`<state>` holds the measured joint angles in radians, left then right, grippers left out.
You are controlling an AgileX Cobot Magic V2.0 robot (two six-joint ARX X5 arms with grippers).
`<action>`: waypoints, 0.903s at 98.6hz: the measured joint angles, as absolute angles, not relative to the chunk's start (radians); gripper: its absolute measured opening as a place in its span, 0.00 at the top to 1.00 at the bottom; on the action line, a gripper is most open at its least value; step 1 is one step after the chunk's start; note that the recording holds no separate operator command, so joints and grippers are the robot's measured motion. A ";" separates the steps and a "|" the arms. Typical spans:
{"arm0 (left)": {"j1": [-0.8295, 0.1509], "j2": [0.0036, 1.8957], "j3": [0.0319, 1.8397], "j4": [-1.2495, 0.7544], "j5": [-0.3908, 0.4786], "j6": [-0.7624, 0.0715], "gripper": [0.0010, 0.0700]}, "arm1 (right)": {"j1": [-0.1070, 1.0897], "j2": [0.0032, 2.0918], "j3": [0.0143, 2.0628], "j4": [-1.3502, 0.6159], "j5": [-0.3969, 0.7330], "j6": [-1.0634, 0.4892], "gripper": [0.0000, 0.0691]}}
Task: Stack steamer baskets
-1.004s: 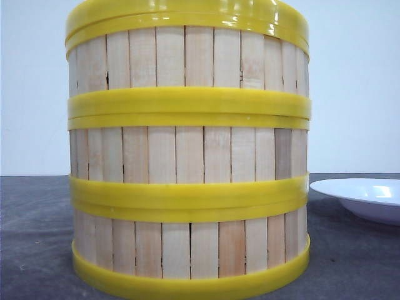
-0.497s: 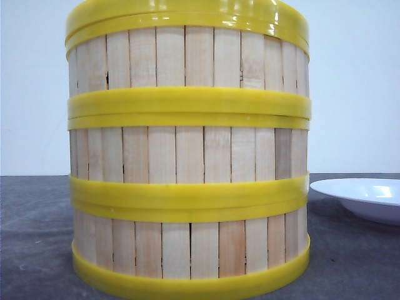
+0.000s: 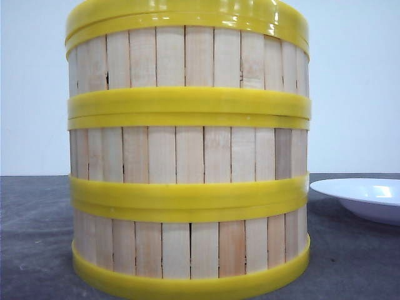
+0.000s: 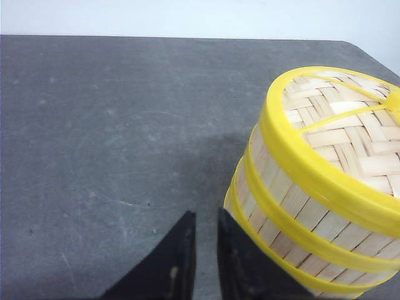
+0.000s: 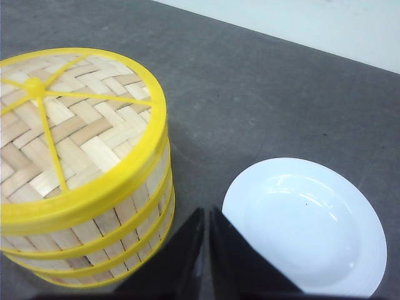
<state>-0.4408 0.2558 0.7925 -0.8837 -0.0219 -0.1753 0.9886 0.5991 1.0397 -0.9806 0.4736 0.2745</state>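
Observation:
Three steamer baskets stand in one stack on the dark table: the bottom basket (image 3: pixel 187 250), the middle basket (image 3: pixel 187 153) and the top basket (image 3: pixel 187 59). A woven lid (image 5: pixel 69 119) with a yellow rim covers the top one. In the left wrist view my left gripper (image 4: pixel 205 215) sits low beside the stack (image 4: pixel 294 212), open a little with nothing in it. My right gripper (image 5: pixel 207 212) is shut and empty, between the stack (image 5: pixel 125 225) and the plate. Neither gripper shows in the front view.
A white plate (image 5: pixel 306 225) lies on the table right of the stack, its edge visible in the front view too (image 3: pixel 362 197). The grey table (image 4: pixel 112 125) stretches away on the stack's left side, ending at a white wall.

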 joint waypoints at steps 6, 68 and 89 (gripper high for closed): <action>-0.441 0.256 0.793 -0.884 -0.022 -0.175 0.96 | 0.989 0.599 1.040 -0.981 0.474 0.274 0.99; -0.171 0.157 0.499 -0.545 -0.157 -0.089 0.96 | 0.988 0.599 1.040 -0.979 0.474 0.274 0.99; -0.078 0.039 0.224 -0.317 -0.158 -0.081 0.96 | 0.988 0.599 1.040 -0.979 0.474 0.274 0.99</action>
<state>-0.0784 0.0387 0.2241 -0.3172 -0.1581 -0.0807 0.9882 0.5991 1.0397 -0.9791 0.4744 0.2745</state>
